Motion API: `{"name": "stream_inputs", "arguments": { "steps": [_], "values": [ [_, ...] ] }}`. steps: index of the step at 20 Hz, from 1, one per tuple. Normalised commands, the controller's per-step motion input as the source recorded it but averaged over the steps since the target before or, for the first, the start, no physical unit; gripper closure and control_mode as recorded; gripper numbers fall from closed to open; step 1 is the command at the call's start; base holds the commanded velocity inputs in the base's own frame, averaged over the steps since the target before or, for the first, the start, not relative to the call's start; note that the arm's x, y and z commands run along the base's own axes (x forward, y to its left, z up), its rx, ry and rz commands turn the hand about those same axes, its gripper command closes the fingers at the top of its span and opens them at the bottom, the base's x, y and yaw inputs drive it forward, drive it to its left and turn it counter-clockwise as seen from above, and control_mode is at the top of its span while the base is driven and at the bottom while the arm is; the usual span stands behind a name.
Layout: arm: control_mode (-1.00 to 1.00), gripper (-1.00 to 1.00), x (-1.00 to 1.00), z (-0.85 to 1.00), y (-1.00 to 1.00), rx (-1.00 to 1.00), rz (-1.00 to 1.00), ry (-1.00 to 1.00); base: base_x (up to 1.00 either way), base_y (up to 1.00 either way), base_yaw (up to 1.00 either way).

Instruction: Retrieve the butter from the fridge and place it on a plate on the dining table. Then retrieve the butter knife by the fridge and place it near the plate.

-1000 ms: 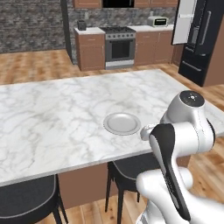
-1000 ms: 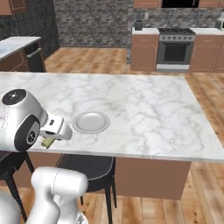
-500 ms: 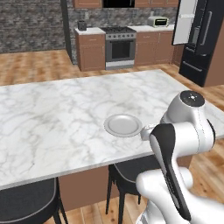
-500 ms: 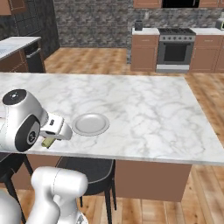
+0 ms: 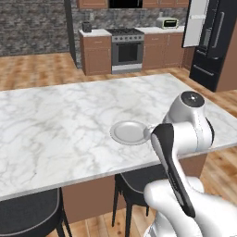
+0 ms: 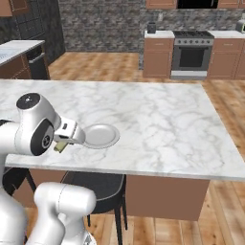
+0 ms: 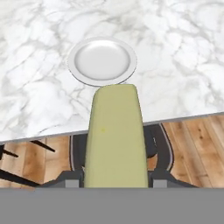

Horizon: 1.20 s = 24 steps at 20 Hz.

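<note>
The butter, a pale yellow-olive stick, is held lengthwise in my gripper, which is shut on it. Just past its far end lies the round light-grey plate on the white marble dining table. From the right base view the gripper hangs over the table's near edge with the butter peeking out below it, left of the plate. The plate lies bare near the table's front edge. The black fridge stands far back right, one door open. The butter knife is out of view.
Dark stools stand under the table's near edge. Beyond the table are a wooden floor, a stove with brown cabinets, and a side counter at the left.
My arm has shifted slightly, with the butter a touch nearer the plate. The butter stays held the same way.
</note>
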Motion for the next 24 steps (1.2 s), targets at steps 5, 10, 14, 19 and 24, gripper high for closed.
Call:
{"name": "stream_inputs", "arguments": {
  "steps": [5, 10, 14, 19, 24],
  "values": [
    [-1.00, 1.00, 1.00, -0.01, 0.10, 0.00, 0.00, 0.01, 0.00, 0.00, 0.00],
    [-1.00, 1.00, 1.00, -0.21, 0.13, 0.00, 0.00, 0.01, 0.00, 0.00, 0.00],
    [-1.00, 1.00, 1.00, -0.40, 0.04, 0.00, 0.00, 0.03, 0.00, 0.00, 0.00],
    [-1.00, 1.00, 0.64, -0.64, 0.01, 0.00, 0.00, 0.03, 0.00, 0.00, 0.00],
    [-1.00, 1.00, 0.55, -0.64, 0.00, 0.00, 0.00, 0.03, 0.00, 0.00, 0.00]
  ]
}}
